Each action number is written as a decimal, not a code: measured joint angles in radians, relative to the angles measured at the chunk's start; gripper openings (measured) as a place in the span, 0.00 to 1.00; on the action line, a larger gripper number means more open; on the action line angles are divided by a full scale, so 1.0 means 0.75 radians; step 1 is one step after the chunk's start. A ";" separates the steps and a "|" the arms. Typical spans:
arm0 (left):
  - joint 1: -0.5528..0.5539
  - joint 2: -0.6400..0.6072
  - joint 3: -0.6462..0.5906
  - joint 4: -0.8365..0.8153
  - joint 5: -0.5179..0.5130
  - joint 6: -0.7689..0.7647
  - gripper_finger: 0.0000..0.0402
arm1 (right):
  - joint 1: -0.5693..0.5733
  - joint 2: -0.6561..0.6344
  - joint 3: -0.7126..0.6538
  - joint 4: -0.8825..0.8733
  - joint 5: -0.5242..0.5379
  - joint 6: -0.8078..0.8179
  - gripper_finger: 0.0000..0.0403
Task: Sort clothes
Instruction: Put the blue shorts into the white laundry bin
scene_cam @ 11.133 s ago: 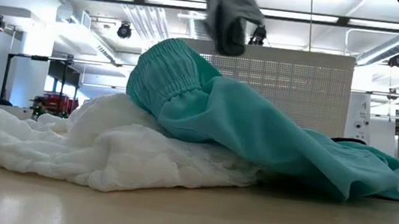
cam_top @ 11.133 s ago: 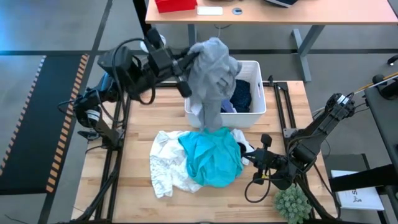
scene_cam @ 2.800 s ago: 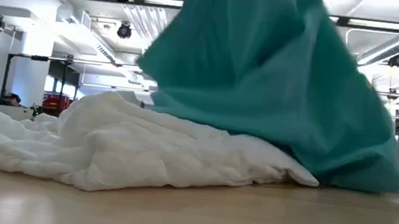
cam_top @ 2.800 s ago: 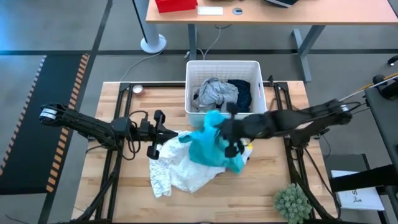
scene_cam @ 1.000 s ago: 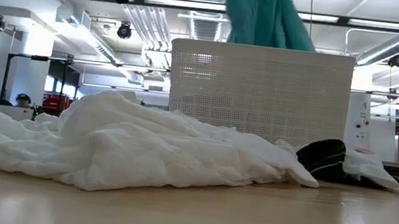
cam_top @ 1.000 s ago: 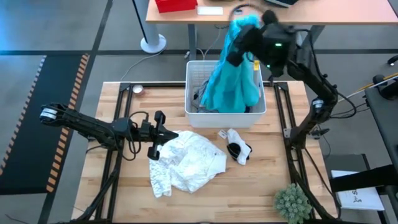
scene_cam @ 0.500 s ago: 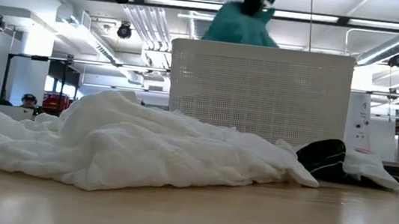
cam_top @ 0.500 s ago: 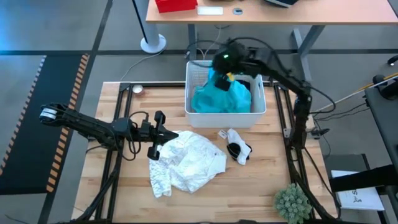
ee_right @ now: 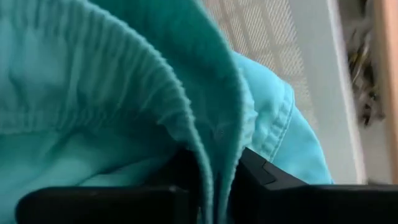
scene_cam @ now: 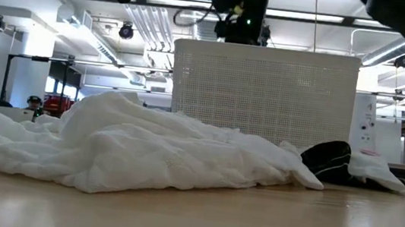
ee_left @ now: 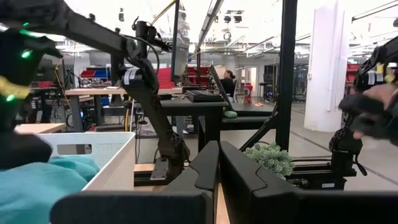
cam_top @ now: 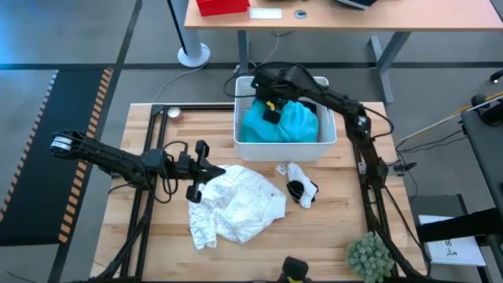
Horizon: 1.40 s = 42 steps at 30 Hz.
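Observation:
The turquoise garment (cam_top: 283, 122) lies bunched in the white bin (cam_top: 326, 86), on top of the other clothes there. My right gripper (cam_top: 271, 108) reaches over the bin's far left part and is starting to open on the garment; the low view shows the gripper (scene_cam: 240, 15) just above the bin's rim. The white lacy garment (cam_top: 236, 204) lies spread on the table, and a black and white garment (cam_top: 301, 187) lies to its right. My left gripper (cam_top: 195, 174) is shut and empty beside the lacy garment's left edge. My right gripper pinches the turquoise garment's gathered elastic edge (ee_right: 211, 146) between its two fingers (ee_right: 255, 171); a fold of the cloth runs up out of the gap. The fingers come from above, slanting down into the bin. The garment rests slack in the bin below them.
A small green plant (cam_top: 369, 255) stands at the table's near right corner. Black frame rails (cam_top: 149, 196) run along the table's left and right sides. A desk with a red box (cam_top: 222, 6) stands beyond the far edge. Bare wood lies along the near edge.
My right gripper has gone down and toward the table's left, from high over the bin's far side to its rim, and is starting to open. The turquoise garment, which hung long below the gripper, has sunk into the bin and bunched up there.

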 joint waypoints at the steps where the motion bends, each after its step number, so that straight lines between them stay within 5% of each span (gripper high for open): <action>1: -0.001 0.000 0.000 -0.001 0.000 0.000 0.00 | -0.009 0.015 0.000 -0.008 -0.007 0.023 0.12; 12: -0.001 0.000 0.000 -0.011 0.000 0.000 0.00 | -0.032 0.055 0.000 -0.043 -0.088 0.031 0.46; 18: -0.001 -0.001 0.000 -0.020 0.000 0.000 0.00 | -0.032 -0.135 0.004 -0.121 -0.061 -0.033 0.62; 26: -0.001 -0.001 0.000 -0.016 0.000 0.003 0.00 | -0.044 -0.391 0.006 -0.071 -0.084 0.033 0.72; 31: -0.001 -0.002 0.000 -0.007 0.000 0.005 0.00 | -0.065 -0.428 0.006 -0.037 -0.357 0.139 0.61; 39: -0.003 -0.029 -0.001 -0.034 0.000 0.028 0.00 | -0.065 -0.322 -0.008 0.001 -0.389 0.076 0.06; 42: -0.003 -0.052 -0.001 -0.055 0.000 0.029 0.00 | -0.064 -0.264 -0.043 0.027 -0.453 0.075 0.04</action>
